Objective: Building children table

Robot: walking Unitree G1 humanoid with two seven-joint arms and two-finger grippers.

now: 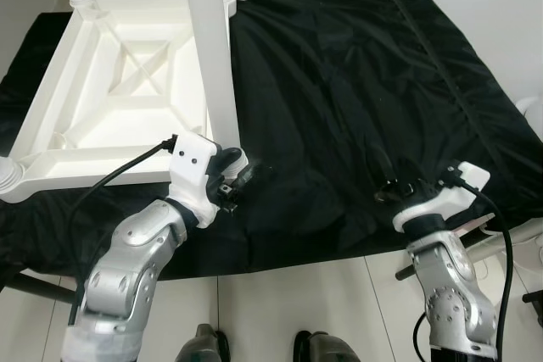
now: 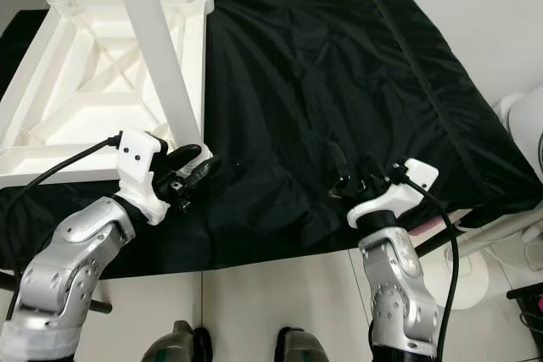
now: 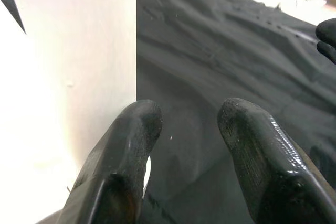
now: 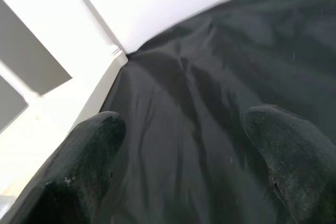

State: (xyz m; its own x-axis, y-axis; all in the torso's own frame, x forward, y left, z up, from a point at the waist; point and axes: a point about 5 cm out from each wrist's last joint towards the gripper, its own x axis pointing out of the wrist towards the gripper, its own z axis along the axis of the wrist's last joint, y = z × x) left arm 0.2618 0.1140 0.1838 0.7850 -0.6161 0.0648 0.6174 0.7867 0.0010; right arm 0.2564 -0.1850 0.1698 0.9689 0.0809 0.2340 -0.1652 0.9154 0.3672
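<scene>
Both claws hovered low over the black cloth, beside an upturned white children's table.
Left claw [image 1: 240,177] sat parted and empty at the foot of the nearest round leg [image 1: 212,48]; right claw [image 2: 352,177] — spread wide, gripping nothing — hovered further right over the cloth [image 1: 356,82]. Smooth, glossy white, the children's table [image 1: 110,91] lay upside down on the left side of the cloth, its square underside braced by crossed ribs, legs pointing up. Crinkled and faintly shiny, the fabric draped the whole tabletop.

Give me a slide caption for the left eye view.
Left gripper open beside the upturned white table's near leg; right gripper open over black cloth.
</scene>
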